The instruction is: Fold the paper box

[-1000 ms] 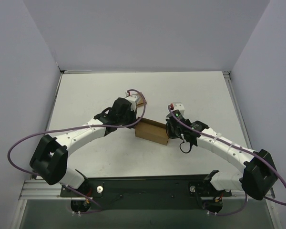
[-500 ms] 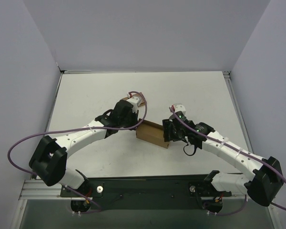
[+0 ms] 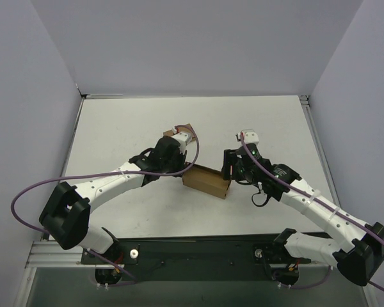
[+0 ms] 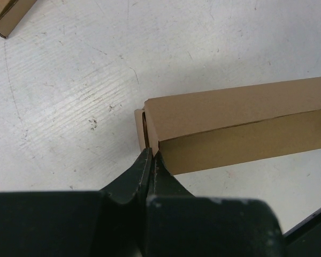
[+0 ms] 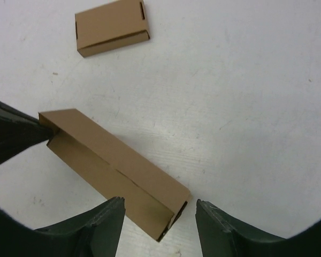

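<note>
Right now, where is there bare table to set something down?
Bare: the table far right, between the right gripper and back edge; far left, beyond the left arm; the near strip between paper box and base rail. Crowded: centre, both grippers at the paper box's ends, small box just behind the left gripper.

The paper box is matt, smooth brown cardboard, the worktop a white, scuffed, finely ribbed matt surface, and the left end effector dark plastic with slight sheen.
</note>
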Controlling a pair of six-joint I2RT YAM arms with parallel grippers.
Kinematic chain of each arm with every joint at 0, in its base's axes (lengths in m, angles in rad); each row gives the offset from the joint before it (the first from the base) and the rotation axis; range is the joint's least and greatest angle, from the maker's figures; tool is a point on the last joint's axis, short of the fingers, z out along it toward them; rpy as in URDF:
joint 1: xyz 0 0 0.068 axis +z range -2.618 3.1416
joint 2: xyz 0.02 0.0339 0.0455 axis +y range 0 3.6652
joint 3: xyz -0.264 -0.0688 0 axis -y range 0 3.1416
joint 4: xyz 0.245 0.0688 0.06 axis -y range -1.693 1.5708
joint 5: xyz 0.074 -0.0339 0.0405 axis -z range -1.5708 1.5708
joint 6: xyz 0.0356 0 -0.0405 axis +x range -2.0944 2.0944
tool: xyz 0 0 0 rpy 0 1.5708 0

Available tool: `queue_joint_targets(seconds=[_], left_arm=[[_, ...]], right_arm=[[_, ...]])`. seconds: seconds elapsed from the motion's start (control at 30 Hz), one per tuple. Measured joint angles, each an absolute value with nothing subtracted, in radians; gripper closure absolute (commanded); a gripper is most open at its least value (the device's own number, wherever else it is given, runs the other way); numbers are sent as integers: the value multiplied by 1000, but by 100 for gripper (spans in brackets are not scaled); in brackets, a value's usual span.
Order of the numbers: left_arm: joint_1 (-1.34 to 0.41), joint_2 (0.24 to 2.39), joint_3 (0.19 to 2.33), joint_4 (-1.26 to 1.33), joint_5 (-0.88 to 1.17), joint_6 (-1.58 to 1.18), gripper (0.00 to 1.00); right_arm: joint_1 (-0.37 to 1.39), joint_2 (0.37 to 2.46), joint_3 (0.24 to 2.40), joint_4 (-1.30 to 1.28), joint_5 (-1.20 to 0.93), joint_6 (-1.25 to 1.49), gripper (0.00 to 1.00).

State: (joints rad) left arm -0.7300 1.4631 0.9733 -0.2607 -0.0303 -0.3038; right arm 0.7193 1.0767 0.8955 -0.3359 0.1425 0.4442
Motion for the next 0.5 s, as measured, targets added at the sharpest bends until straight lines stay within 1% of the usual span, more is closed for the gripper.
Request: queue_joint_targets(seconds=[0.17,0.33,0.5], left_arm=[[-732,1463,973,-263,-31,-304,100],[-732,1463,973,-263,-30,-307,100],[-732,1463,973,-263,-30,-310,100]], right_arm=[[719,1077,871,-229,187,447,46],[727,1078,804,-153,218,464,51],[748,1078,743,-125,234,496,58]])
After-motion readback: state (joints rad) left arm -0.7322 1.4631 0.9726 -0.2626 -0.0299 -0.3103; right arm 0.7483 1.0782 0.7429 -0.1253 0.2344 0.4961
